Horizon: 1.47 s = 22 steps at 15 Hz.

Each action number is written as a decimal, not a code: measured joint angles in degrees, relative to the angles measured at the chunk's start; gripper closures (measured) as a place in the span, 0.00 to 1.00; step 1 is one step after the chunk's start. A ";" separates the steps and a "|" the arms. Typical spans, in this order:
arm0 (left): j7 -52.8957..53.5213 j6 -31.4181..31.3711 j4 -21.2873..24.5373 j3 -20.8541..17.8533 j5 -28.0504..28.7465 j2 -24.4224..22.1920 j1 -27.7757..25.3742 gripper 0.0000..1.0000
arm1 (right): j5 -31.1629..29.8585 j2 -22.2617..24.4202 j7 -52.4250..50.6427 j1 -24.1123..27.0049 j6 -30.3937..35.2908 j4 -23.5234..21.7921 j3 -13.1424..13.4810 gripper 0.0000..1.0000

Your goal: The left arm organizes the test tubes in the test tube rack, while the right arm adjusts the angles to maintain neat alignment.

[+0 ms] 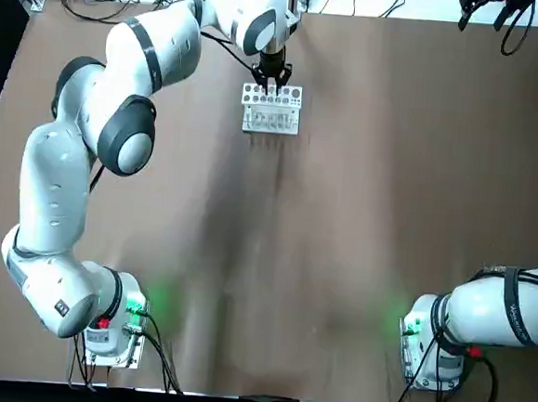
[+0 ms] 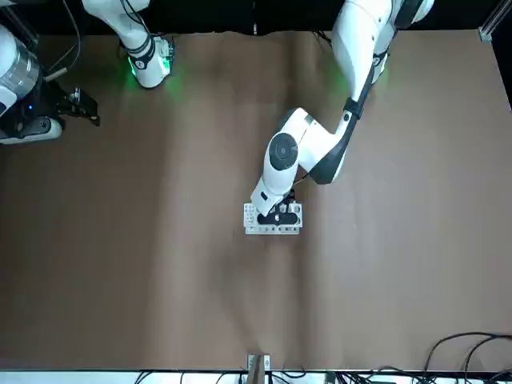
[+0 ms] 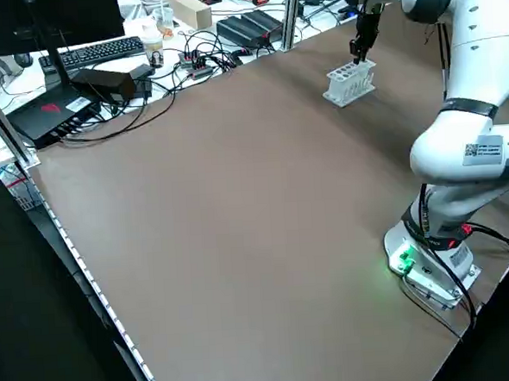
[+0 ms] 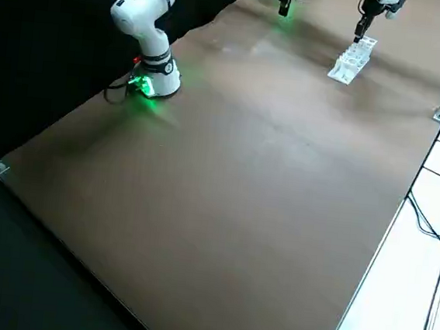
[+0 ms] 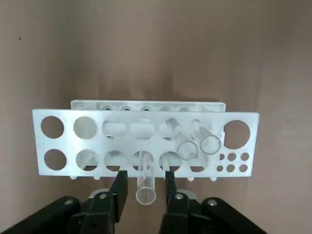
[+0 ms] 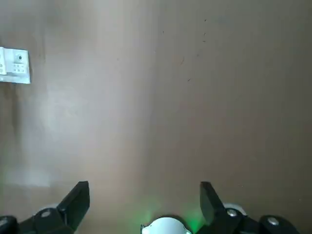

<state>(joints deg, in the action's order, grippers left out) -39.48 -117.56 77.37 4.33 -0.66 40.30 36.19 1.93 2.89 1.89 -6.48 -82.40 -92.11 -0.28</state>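
Rack [image 5: 68, 131]: white, two rows of large holes, on table [image 1: 339, 262].
Tubes, clear, three: one [image 5: 146, 183] rising from the rack; two [image 5: 187, 146] [image 5: 209, 142] leaning in it.
Left gripper [image 5: 146, 180]: at rack, fingers parted, one either side of the rising tube.
Right gripper [image 6: 145, 191]: fingers wide apart, well to the rack's right.
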 joint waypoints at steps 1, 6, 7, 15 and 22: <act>0.00 0.00 0.00 -0.01 0.00 0.03 0.00 0.61 | 0.00 0.00 0.00 0.00 0.00 0.00 0.00 0.00; 0.00 0.03 0.00 -0.05 0.00 0.30 0.00 0.62 | 0.00 0.00 0.00 0.00 0.00 0.00 0.00 0.00; 0.00 0.03 0.00 -0.05 0.00 0.33 0.00 0.62 | 0.00 0.00 0.00 0.00 0.00 0.00 0.00 0.00; 0.00 0.56 0.02 -0.05 0.00 0.42 0.00 0.65 | 0.00 0.00 0.00 0.00 0.00 0.00 -0.01 0.00; 0.00 1.50 0.04 -0.05 0.00 0.51 0.00 0.66 | 0.00 0.00 0.00 0.00 0.00 0.00 -0.05 0.00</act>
<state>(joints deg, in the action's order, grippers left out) -39.48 -116.05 77.41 4.28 -0.66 40.81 36.19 1.93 2.89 1.89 -6.48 -82.40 -92.11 -0.33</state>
